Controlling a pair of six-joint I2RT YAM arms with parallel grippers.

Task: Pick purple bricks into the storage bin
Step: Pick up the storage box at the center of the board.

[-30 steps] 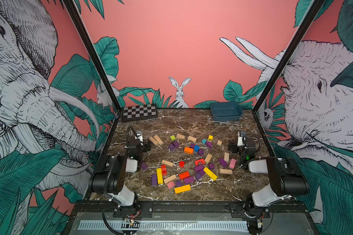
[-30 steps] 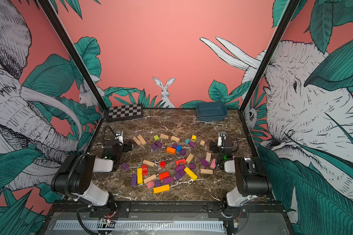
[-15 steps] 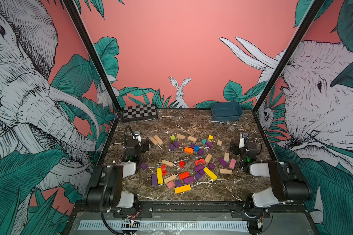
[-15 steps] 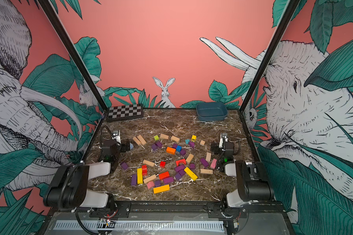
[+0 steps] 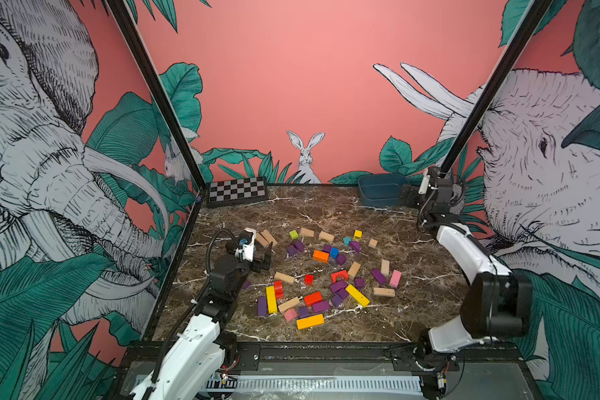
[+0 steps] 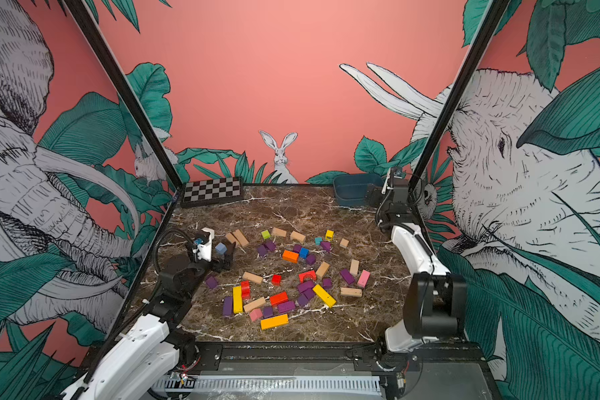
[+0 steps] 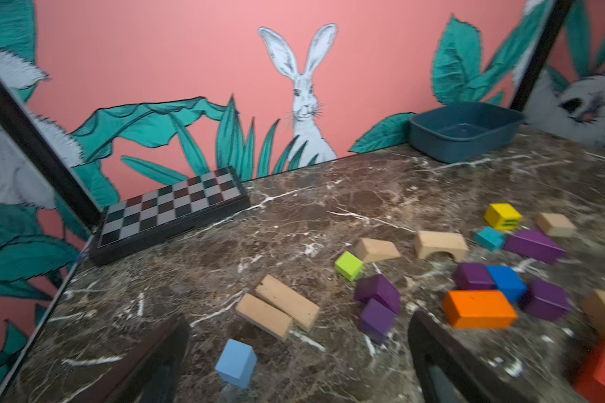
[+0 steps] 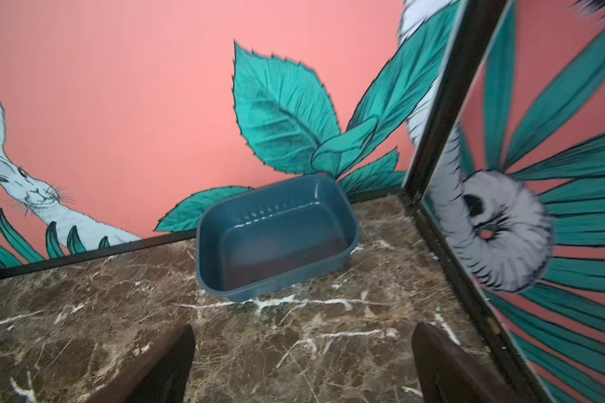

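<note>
The brown marbled desk [image 5: 326, 214] fills the floor of the booth. At its far left corner lies the flat checkerboard box [image 5: 238, 191]. At the far right corner stands the storage bin [image 5: 371, 199], set against the back wall.

The right gripper [image 8: 304, 331] is raised just in front of the bin on the bin's right side, with its jaws spread wide and nothing between them. The left gripper [image 6: 219, 252] is low over the left part of the desk, its jaws also spread wide. In the left wrist view a light blue cube [image 7: 236, 363] sits on the desk between its fingers [image 7: 154, 363]. Whether either finger touches the cube is hard to tell from these angles.

The purple bricks [image 5: 321, 306] all lie on the desk, mixed in with orange, yellow, red, pink and plain wooden blocks [image 5: 321, 256] in a loose scatter across the middle. They are well apart from the bin. Two purple cubes [image 7: 378, 296] sit touching each other near the left gripper, beside a lime cube [image 7: 349, 266]. One purple cube [image 6: 211, 282] lies alone near the left arm.
</note>
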